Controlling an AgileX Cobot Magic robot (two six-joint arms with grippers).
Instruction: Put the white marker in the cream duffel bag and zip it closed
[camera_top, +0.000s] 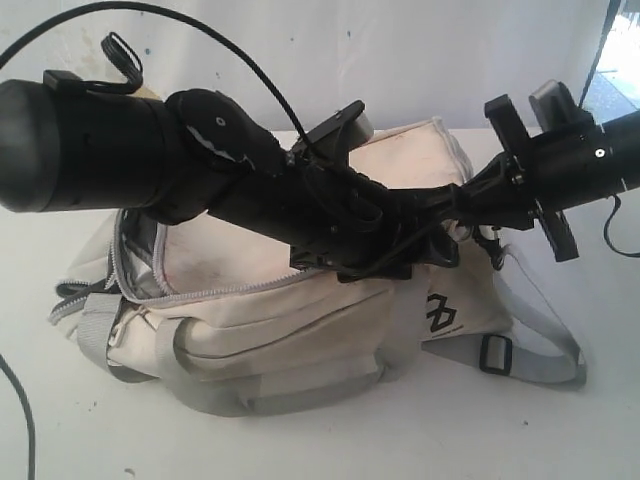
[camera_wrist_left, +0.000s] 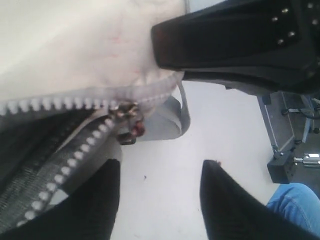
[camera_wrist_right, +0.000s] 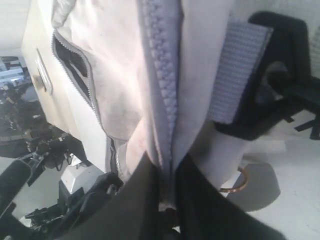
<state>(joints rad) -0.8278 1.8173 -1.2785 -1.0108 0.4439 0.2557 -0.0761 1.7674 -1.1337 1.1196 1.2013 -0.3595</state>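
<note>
Table (camera_top: 400, 440): white, bears bag (camera_top: 300, 310) | wall (camera_top: 400, 60): white | left gripper (camera_wrist_left: 160, 170): wide, beside zipper (camera_wrist_left: 127, 117) | right gripper (camera_wrist_right: 169, 160): pinching bag

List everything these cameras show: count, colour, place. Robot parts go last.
cream duffel bag: one, smudged cream, lying on the table.
main zipper: one, grey, partly open, dark lining showing.
slider: one, dark metal, where the open teeth meet.
straps: several, grey webbing, around the bag.
buckle: one seen, black, on a strap.
logo: one, black, on the bag's side.
table: one, white, under the bag.
white marker: none in view.
left end effector: one, black, open, beside the slider.
right end effector: one, black, shut on the bag's zipped seam.
</note>
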